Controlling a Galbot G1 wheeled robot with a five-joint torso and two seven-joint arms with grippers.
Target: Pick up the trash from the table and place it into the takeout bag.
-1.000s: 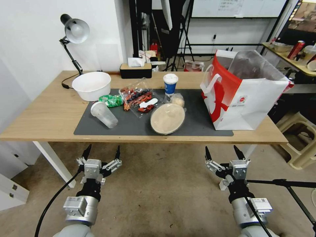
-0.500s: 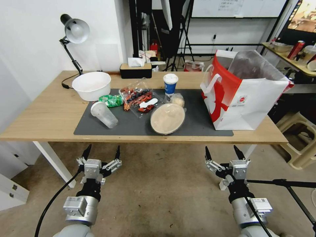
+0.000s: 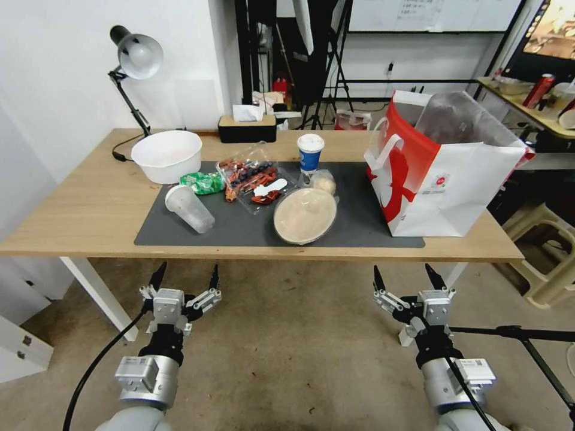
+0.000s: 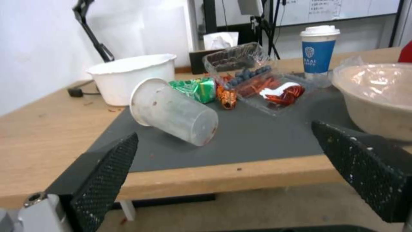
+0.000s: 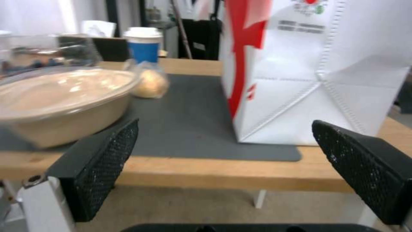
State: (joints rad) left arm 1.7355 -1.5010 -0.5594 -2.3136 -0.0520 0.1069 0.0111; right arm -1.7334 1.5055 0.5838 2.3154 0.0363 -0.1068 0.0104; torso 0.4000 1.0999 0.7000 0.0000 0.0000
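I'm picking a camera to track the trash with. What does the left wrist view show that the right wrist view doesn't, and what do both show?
Left wrist view: the translucent plastic cup lying on its side, the green snack wrapper and a white bowl, seen past the open left gripper.

Right wrist view: the takeout bag and the small plastic-wrapped ball, seen past the open right gripper.

Both: a clear clamshell tray, the blue-white paper cup, the round clear-lidded container, the dark grey mat and the table.
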